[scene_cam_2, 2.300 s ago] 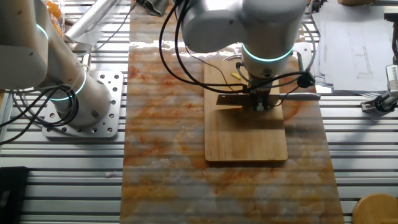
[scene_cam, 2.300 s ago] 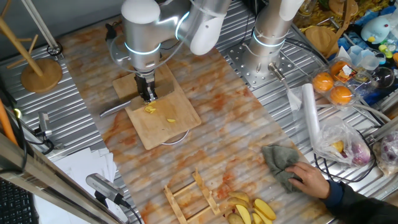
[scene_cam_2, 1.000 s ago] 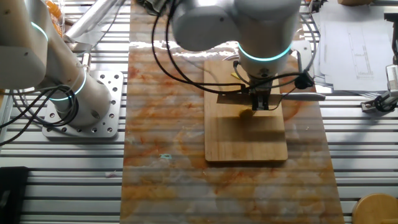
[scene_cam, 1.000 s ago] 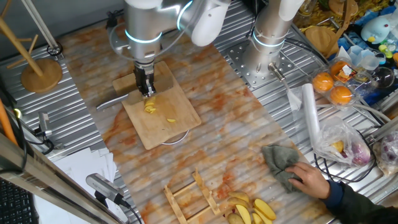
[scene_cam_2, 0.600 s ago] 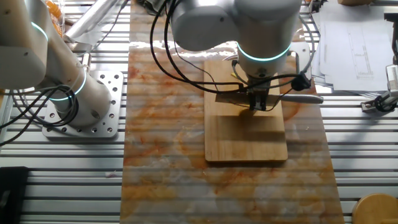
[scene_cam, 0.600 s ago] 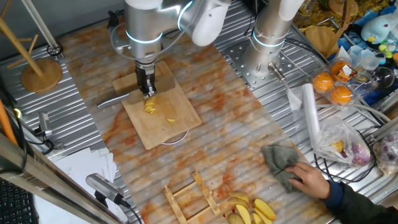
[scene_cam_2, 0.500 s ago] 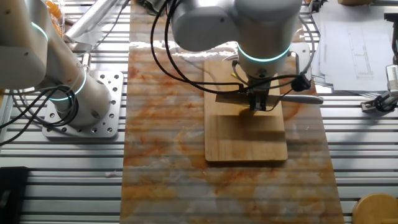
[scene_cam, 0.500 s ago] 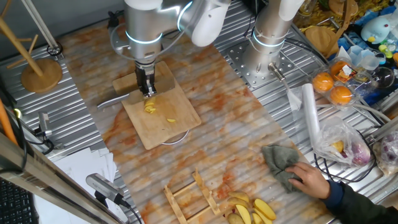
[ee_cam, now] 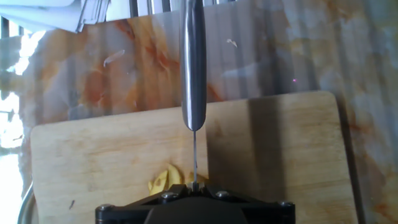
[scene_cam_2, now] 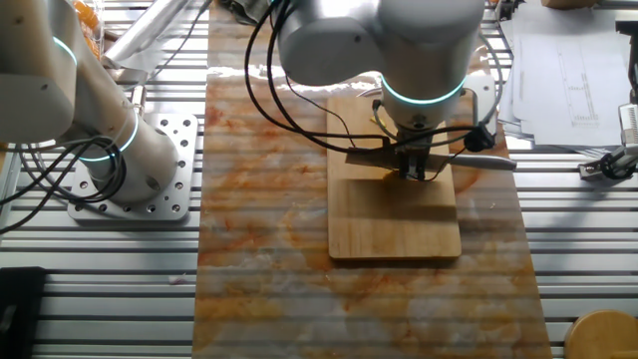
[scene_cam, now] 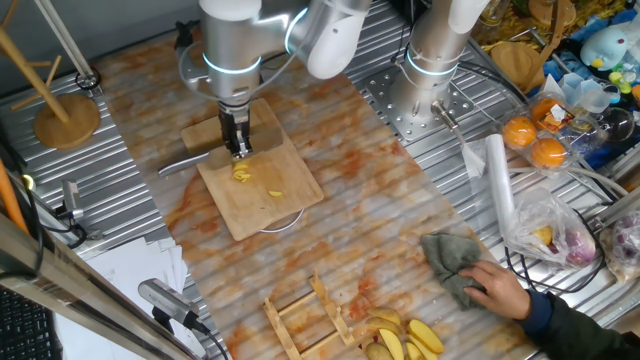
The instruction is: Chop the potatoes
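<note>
The potatoes (scene_cam: 242, 174), a small yellow lump with thin slices beside it (ee_cam: 166, 180), lie on the bamboo cutting board (scene_cam: 285, 205), directly under the gripper (scene_cam: 237, 150), whose fingers are clamped on a knife (ee_cam: 193, 74) held edge-down above them.

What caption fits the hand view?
Knife held edge-down over the bamboo cutting board, potato slices just below.
</note>
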`<state>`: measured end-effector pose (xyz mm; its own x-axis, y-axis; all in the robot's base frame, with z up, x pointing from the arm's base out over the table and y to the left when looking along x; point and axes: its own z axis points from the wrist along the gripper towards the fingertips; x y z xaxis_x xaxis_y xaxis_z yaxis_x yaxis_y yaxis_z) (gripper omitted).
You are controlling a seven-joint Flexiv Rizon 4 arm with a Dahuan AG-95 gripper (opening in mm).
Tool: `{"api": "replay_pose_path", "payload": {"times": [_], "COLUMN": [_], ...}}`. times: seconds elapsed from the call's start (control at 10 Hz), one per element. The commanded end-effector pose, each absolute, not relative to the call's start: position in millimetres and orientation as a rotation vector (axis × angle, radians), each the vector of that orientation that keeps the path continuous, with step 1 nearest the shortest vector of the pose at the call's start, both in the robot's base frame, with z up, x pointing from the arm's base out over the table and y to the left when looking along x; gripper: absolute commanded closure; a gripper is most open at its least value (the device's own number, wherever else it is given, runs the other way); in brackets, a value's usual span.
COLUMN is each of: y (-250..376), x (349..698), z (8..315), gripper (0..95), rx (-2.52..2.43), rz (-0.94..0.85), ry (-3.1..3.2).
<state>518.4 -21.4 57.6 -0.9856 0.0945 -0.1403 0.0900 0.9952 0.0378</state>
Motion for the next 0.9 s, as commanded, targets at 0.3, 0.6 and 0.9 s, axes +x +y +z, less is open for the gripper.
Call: {"api": "replay_pose_path", "payload": {"times": [0.3,0.6,0.9], "y": [-24.3,-22.0,-21.0], "x": [512.9,511.9,511.7], "z": [56.9,41.8,36.3], "gripper": [95.0,95.0,95.0], "rx": [0.134,0.131,0.127], "rz": [0.052,0.023,0.011], "ry": [2.994,2.978,2.971]}}
